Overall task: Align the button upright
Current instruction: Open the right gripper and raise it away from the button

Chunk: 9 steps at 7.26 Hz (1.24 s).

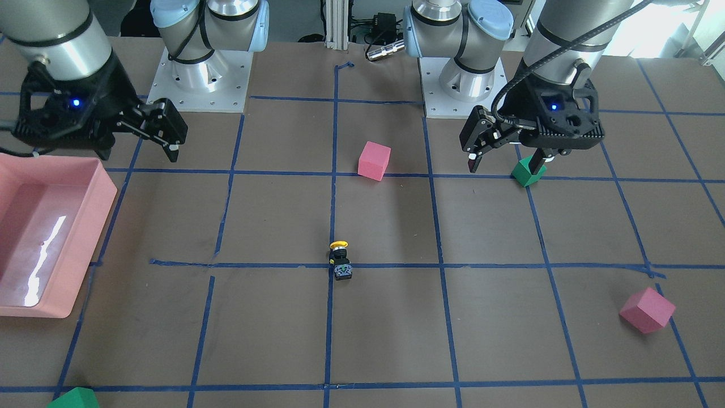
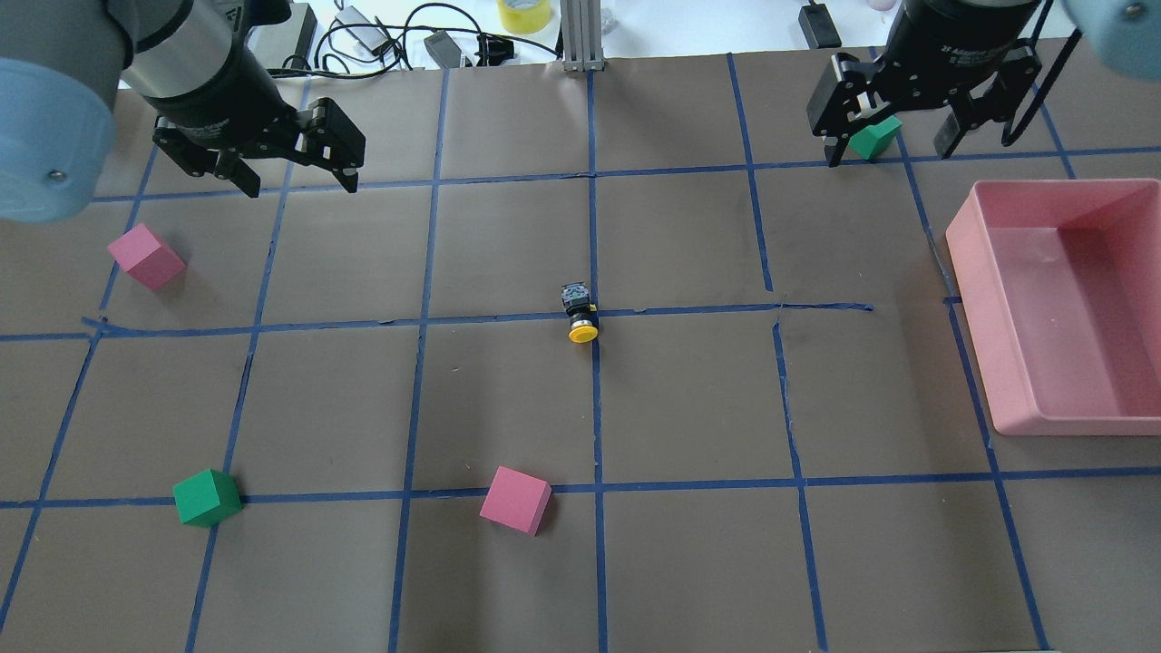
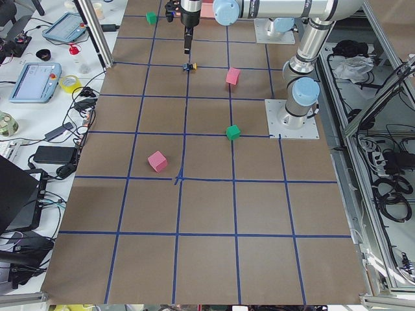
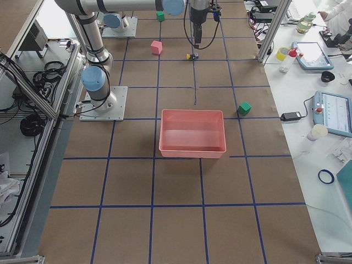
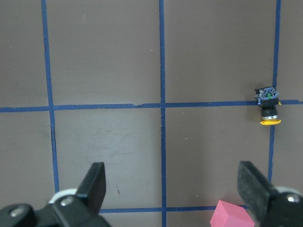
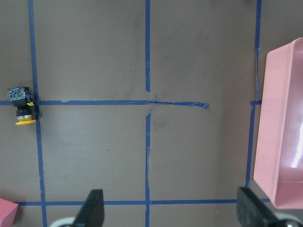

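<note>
Since the button [image 2: 580, 314] is lying on its side at the middle tape crossing of the table [image 2: 689, 399], with its yellow cap pointing toward the robot and its terminal base pointing away, the righting is not yet begun. Both pincers are hanging high and well apart from it. The left pincer [image 2: 304, 188] is gaping wide and empty, and the right pincer [image 2: 887, 154] is likewise wide and empty. A sound approach, I am judging, is descending with fingers straddling the black body, closing gently, tipping it cap-up, and releasing low so it is not toppling. Lettering on the right wrist is showing too small to read.
</note>
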Available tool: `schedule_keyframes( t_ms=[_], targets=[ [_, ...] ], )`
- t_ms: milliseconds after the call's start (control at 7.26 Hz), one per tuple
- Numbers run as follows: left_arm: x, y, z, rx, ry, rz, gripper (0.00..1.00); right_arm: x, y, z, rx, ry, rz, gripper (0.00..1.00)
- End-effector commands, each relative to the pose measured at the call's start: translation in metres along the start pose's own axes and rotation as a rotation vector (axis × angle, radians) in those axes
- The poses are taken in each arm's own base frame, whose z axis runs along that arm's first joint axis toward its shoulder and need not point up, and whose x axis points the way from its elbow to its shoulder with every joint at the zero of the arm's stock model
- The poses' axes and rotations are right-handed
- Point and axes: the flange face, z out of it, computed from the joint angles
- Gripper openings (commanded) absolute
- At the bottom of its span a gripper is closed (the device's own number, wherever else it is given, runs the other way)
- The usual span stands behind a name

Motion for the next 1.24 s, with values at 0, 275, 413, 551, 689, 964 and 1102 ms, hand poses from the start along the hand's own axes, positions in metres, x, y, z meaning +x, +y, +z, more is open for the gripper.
schedule_keyframes(
  t_ms=[0,275,413,551,689,964,1102],
  targets=[
    [0.0,0.0,0.0,0.0,0.001,0.014,1.0,-0.026,0.014,-0.013,0.023,0.003,-0.003,1.0],
    [0.006,0.002,0.01,-0.031,-0.008,-0.007,1.0,-0.026,0.013,-0.005,0.004,-0.003,0.019,1.0],
    [0.011,0.007,0.025,-0.048,-0.003,-0.1,1.0,-0.025,0.013,-0.006,0.009,-0.006,0.022,1.0],
    [0.034,0.018,0.038,-0.072,-0.008,-0.11,1.0,-0.025,0.011,-0.005,0.015,-0.011,0.021,1.0],
    [0.067,0.025,0.05,-0.04,-0.003,-0.092,1.0,-0.025,0.008,-0.005,0.047,-0.01,0.023,1.0],
    [0.102,0.036,0.1,0.043,0.026,-0.164,1.0,-0.025,0.007,-0.003,0.053,-0.014,0.025,1.0],
    [0.122,0.043,0.131,0.076,0.043,-0.19,1.0,-0.025,0.007,-0.003,0.053,-0.014,0.033,1.0]
  ],
)
